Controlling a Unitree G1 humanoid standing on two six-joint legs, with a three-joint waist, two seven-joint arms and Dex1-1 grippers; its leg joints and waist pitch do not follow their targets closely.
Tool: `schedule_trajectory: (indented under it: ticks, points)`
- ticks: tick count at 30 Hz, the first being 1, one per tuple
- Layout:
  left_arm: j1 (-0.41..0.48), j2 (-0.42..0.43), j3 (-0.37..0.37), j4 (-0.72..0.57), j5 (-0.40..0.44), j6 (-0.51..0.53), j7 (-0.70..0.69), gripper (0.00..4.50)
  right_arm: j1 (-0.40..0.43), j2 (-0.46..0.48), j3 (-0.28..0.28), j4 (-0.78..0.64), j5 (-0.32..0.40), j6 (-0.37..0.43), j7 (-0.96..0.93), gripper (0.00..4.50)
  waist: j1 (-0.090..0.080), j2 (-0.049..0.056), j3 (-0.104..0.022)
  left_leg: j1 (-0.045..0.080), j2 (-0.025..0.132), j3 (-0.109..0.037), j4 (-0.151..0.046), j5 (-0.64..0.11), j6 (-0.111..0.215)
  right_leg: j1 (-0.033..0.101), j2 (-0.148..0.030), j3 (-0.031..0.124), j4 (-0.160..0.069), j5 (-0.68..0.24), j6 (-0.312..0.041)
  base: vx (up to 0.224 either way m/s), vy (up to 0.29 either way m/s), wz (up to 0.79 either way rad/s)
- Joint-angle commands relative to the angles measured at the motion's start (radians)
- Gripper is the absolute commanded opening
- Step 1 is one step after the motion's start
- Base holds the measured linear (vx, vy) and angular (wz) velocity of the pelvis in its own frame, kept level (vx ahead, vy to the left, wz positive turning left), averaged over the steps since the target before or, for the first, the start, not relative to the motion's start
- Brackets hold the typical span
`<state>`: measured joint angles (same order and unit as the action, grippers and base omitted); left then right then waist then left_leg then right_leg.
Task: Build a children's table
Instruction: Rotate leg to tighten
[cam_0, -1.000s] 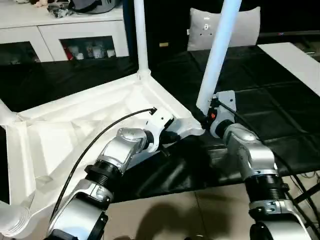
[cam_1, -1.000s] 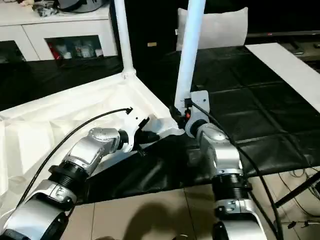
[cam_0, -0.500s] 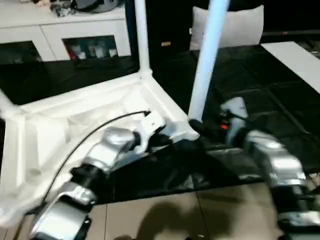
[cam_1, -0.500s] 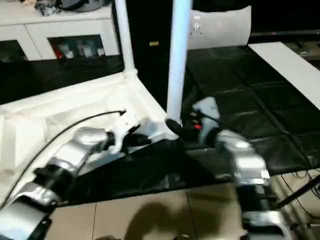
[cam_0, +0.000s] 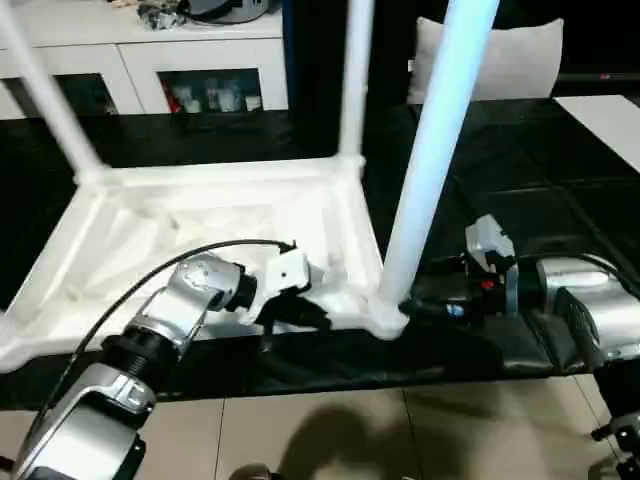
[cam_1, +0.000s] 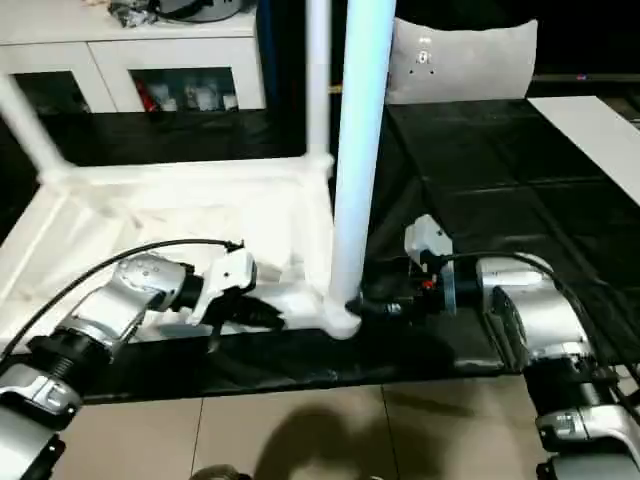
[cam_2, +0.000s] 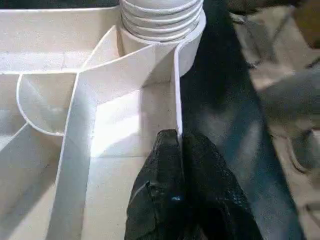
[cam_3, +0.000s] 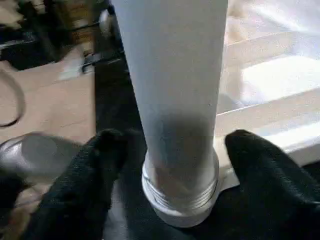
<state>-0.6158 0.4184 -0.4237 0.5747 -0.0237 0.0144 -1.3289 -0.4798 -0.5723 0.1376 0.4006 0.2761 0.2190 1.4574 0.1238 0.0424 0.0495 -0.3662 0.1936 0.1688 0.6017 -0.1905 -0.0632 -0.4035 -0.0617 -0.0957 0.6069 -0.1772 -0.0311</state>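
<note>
Left eye view: we see the white table top (cam_0: 200, 215) upside down on a black mat (cam_0: 560, 170), legs pointing up.

The round socket (cam_2: 162, 27) at the near corner, about 5 o'clock on the top, holds the nearest leg (cam_0: 430, 160) standing upright. Two more legs (cam_0: 352, 80) rise from the far corners. Behind, at 12 o'clock, stand a white cabinet (cam_0: 190, 60) with glass doors and a grey cushion (cam_0: 500, 60). Tan floor tiles (cam_0: 300, 440) lie in front. Our left gripper (cam_2: 179, 150) reaches in from 7 o'clock, its fingers pinched on the top's thin edge wall. Our right gripper (cam_3: 170, 155) comes from 3 o'clock, fingers (cam_3: 257, 165) apart on either side of the leg's base, not touching it.
</note>
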Motion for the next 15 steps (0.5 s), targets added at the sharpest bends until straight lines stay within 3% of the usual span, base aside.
schedule_trajectory:
  ticks: [1,3,6,9,15]
  points:
    - [-0.001,0.005,-0.046,-0.025,0.027,-0.019,-0.059,0.0,-0.024,0.001,0.014,0.014,-0.005,-0.019,0.024,3.25,0.0,-0.018,-0.069,0.006,0.04,-0.006,-0.059,-0.131,0.09,0.056,-0.087,0.054,-0.082,-0.298,-0.161,0.0,0.0,0.0]
    - [0.007,0.009,-0.055,-0.044,0.023,-0.02,-0.087,0.0,-0.035,0.013,0.032,0.028,-0.001,-0.013,0.054,3.0,0.004,-0.024,-0.069,0.005,0.04,-0.006,-0.06,-0.126,0.09,0.057,-0.087,0.053,-0.08,-0.297,-0.162,0.0,0.0,0.0]
    - [0.012,0.009,-0.059,-0.049,0.022,-0.018,-0.092,0.0,-0.035,0.016,0.038,0.025,0.0,-0.008,0.059,2.9,0.008,-0.023,-0.07,0.006,0.041,-0.006,-0.059,-0.119,0.091,0.056,-0.086,0.055,-0.078,-0.288,-0.162,0.0,0.0,0.0]
    - [0.016,0.01,-0.063,-0.052,0.023,-0.021,-0.097,0.0,-0.037,0.019,0.04,0.028,0.001,-0.007,0.066,2.5,0.016,-0.022,-0.071,0.006,0.041,-0.005,-0.059,-0.113,0.089,0.056,-0.086,0.055,-0.076,-0.272,-0.163,0.0,0.0,0.0]
    - [0.016,0.006,-0.065,-0.047,0.025,-0.028,-0.108,0.0,-0.044,0.032,0.043,0.048,0.013,-0.01,0.087,2.04,0.015,-0.02,-0.071,0.005,0.039,-0.006,-0.059,-0.12,0.083,0.057,-0.085,0.053,-0.08,-0.293,-0.152,0.0,0.0,0.0]
